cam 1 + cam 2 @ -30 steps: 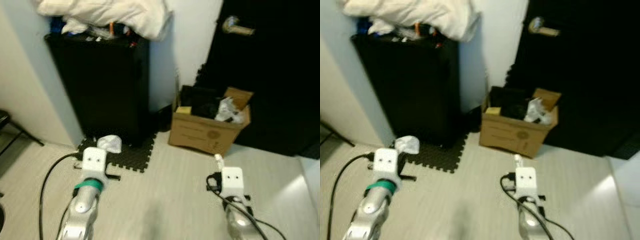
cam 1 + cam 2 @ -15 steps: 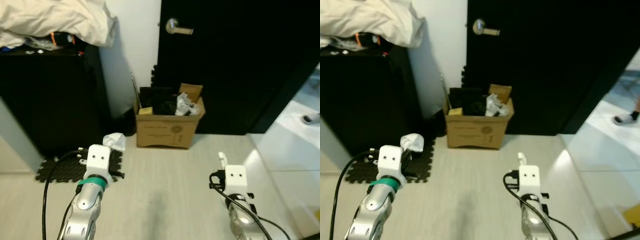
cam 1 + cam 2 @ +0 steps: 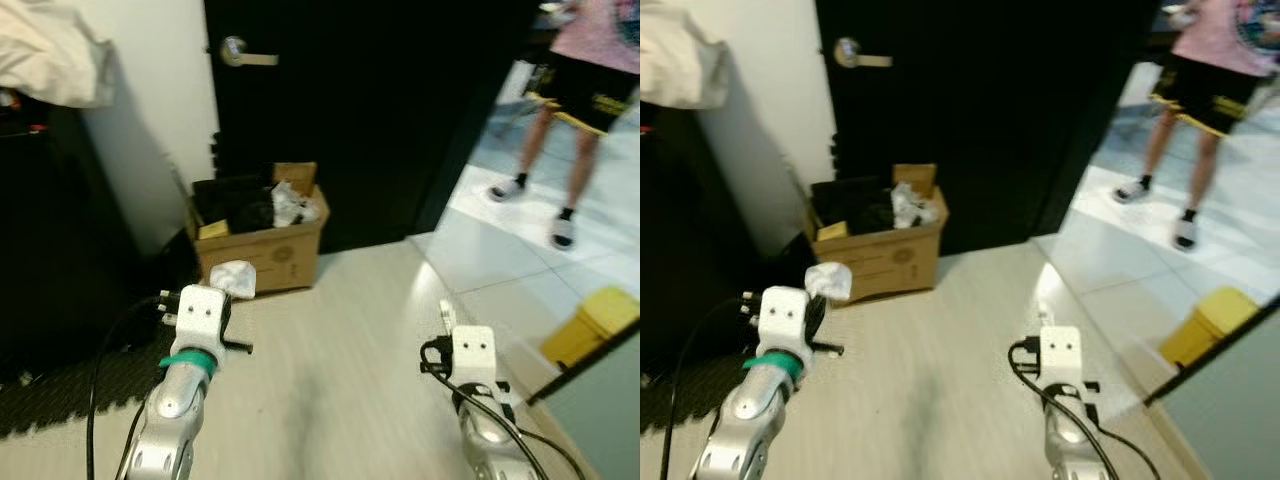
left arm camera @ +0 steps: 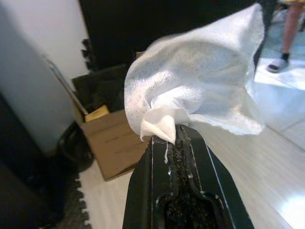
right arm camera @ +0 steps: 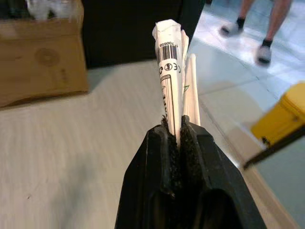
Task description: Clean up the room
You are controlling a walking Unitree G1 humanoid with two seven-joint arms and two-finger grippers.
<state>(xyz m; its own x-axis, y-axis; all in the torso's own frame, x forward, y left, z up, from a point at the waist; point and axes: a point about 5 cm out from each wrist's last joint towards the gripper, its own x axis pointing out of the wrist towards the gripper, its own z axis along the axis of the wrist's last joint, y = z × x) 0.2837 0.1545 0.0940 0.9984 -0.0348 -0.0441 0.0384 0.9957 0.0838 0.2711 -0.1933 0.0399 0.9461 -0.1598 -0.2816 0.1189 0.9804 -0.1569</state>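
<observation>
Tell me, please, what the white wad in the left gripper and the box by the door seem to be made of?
The wad looks like soft non-woven tissue or a wipe: matte, finely textured, crumpled. The box looks like plain brown cardboard, matte, with open flaps.

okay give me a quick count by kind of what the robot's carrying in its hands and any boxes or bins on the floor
White tissue, held in the left hand: 1
Folded paper wrapper with a barcode, held in the right hand: 1
Cardboard box with trash in it, by the black door: 1
Yellow bin on the tiled floor: 1
Total: 4
</observation>
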